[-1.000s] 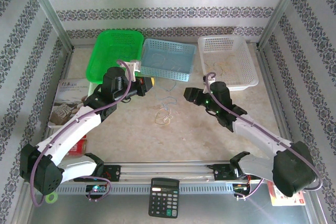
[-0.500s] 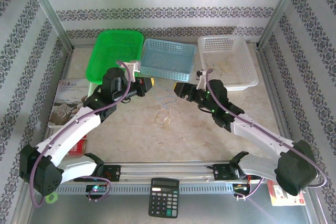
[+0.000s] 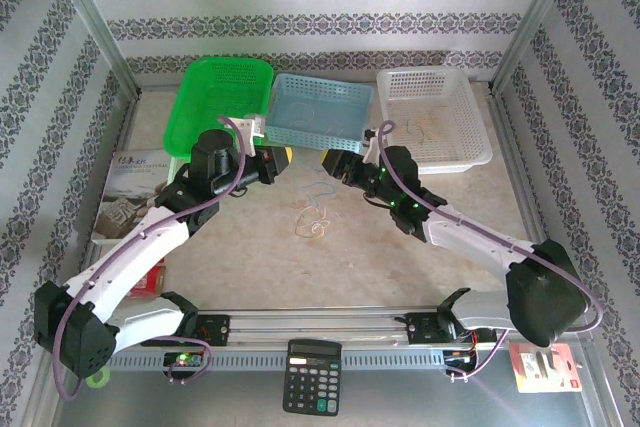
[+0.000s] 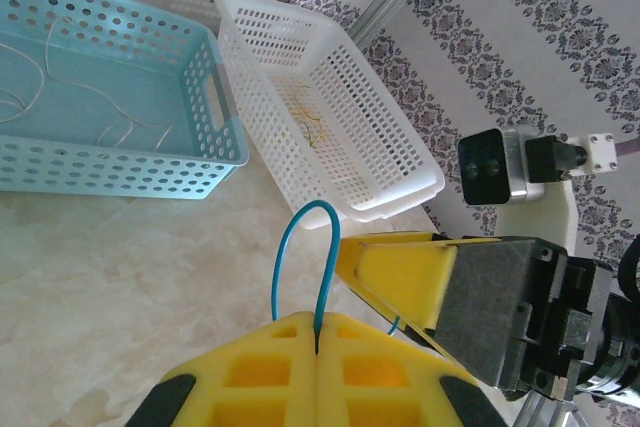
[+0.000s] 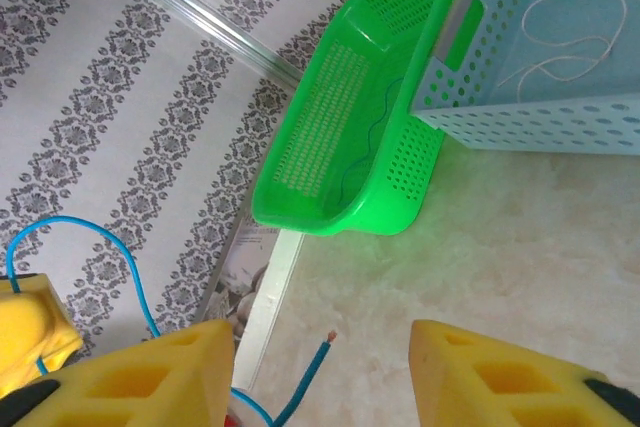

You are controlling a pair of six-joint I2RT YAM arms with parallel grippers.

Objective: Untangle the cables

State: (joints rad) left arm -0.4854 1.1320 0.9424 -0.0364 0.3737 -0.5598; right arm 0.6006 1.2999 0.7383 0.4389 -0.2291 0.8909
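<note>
**A:** What stood on the surface (image 3: 250, 257)?

**B:** Three baskets along the far side: a green basket (image 3: 200, 107), a blue basket (image 3: 290, 133) and a white basket (image 3: 472, 154). Two arms met in front of them.

**A:** And the grippers?

**B:** The left gripper (image 3: 283, 160) was clamped on one blue cable (image 4: 316, 204), which arched up from its pads. The right gripper (image 3: 330, 161) stood wide just beside it. The cable's free end lay between its fingers, pointing away from the left gripper. I'd judge the right arm nearer that end.

**A:** Other cables?

**B:** One small tangle (image 3: 313, 224) lay on the surface, toward the arm bases, too fine to count.
</note>
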